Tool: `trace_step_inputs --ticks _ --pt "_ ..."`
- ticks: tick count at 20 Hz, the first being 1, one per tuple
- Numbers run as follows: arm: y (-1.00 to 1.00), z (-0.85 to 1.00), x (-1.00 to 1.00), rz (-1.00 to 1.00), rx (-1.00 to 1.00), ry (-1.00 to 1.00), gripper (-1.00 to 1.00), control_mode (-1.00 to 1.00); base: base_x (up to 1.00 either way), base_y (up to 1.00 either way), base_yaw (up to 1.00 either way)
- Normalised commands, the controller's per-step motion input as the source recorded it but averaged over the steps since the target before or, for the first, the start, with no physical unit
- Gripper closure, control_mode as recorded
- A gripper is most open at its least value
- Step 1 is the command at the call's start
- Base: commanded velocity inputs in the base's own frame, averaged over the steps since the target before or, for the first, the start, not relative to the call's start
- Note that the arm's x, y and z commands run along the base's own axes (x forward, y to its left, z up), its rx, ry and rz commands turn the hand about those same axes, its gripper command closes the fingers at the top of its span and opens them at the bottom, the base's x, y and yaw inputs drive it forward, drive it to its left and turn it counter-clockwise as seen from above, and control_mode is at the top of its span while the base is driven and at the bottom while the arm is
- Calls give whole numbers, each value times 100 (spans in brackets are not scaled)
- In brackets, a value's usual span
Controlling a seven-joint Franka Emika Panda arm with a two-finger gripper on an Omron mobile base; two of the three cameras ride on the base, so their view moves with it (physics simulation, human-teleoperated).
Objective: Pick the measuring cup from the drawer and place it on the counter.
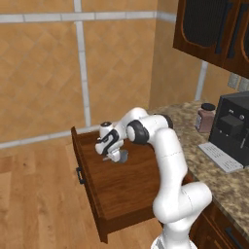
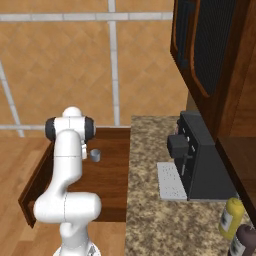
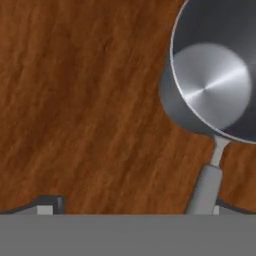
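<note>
The drawer [image 1: 127, 187] [image 2: 107, 187] is pulled out, and the small silver measuring cup [image 1: 123, 155] [image 2: 95, 155] stands upright on its wooden floor. In the hand view the measuring cup [image 3: 212, 75] sits at the upper right, with its thin handle running down towards one fingertip. My gripper [image 1: 115, 156] [image 3: 132, 207] hangs low over the drawer floor just beside the cup, open, with the cup's handle between its fingers. The fingertips [image 3: 47, 205] show at the bottom corners. The granite counter [image 1: 221, 182] [image 2: 150, 220] runs along the right of the drawer.
A black coffee machine [image 1: 236, 129] [image 2: 200, 160] and a dark-lidded jar [image 1: 206, 117] stand on the counter. Dark upper cabinets [image 1: 214, 29] hang above. A yellow bottle [image 2: 231, 217] and a dark bottle [image 2: 244, 240] stand at the near right. The drawer's black handle [image 1: 79, 176] faces the wooden floor.
</note>
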Motion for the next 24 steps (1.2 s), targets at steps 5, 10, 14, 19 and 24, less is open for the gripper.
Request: trace_step_inputs --ticks 5,10,14,19,24 --pt "-4 -36 -4 -4 2 0 -100 -100 0 0 0" --pt "0 0 0 0 0 0 100 -100 0 0 0" --pt "0 1 0 0 0 0 100 -100 0 0 0" --pt "-3 90 -23 -1 2 -10 100 -100 0 0 0" --pt "0 100 0 0 1 -2 100 -100 0 0 0"
